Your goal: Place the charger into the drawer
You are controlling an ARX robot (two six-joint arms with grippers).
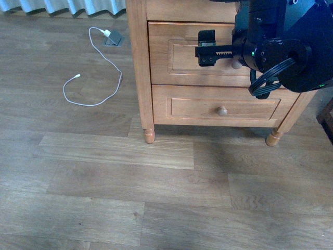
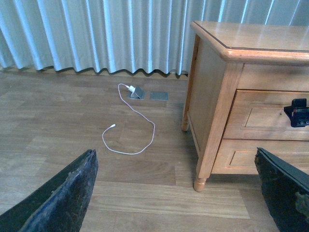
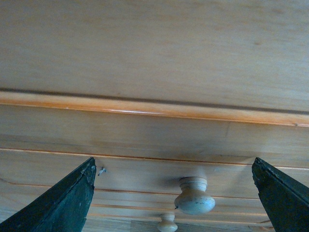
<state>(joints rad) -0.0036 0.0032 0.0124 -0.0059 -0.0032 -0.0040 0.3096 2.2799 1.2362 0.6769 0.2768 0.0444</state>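
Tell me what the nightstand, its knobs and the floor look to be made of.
Nightstand: seemingly solid wood, honey-coloured; glossy highlights on its top edge suggest varnish. Knobs: turned wood, paler and duller than the drawer fronts, perhaps unvarnished or worn. Floor: grey-brown planks with printed-looking grain and visible seams, likely laminate or vinyl, though real wood cannot be ruled out.

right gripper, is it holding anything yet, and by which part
Nothing is held. The right gripper is open in front of the upper drawer, its knob between the fingers but untouched. The left gripper is open too.
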